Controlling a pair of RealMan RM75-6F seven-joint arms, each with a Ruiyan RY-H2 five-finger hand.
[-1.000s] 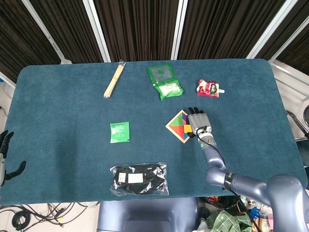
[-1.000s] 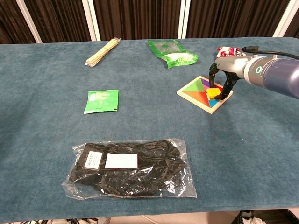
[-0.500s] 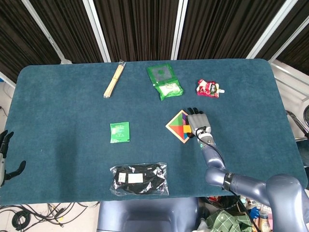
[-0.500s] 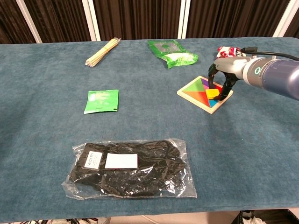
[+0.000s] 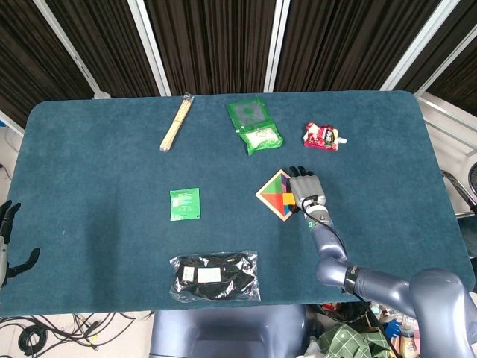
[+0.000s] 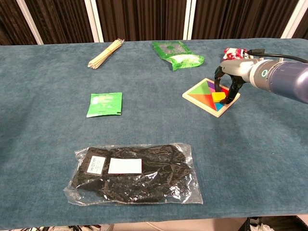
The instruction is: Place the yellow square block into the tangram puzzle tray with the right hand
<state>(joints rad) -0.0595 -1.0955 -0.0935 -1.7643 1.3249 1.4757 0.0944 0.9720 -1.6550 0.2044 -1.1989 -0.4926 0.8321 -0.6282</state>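
Note:
The wooden tangram tray [image 6: 198, 91] with its coloured pieces lies right of centre on the blue table, also seen in the head view as the tray [image 5: 270, 192]. The yellow square block [image 6: 219, 96] sits low at the tray's right side; in the head view most of the block [image 5: 288, 199] shows beside the fingers. My right hand [image 6: 230, 72] hangs over it, thumb and fingers straddling and pinching the block. The same right hand [image 5: 308, 191] covers the tray's right corner from above. My left hand [image 5: 7, 240] hangs off the table's left edge, fingers apart, holding nothing.
A bundle of wooden sticks [image 5: 177, 122], a green pouch [image 5: 254, 125] and a red snack packet [image 5: 322, 136] lie along the far side. A small green sachet [image 5: 185, 203] sits mid-table. A black item in a plastic bag [image 5: 215, 276] lies near the front edge.
The yellow block has barely changed. The right hand has barely shifted; the left hand has not moved.

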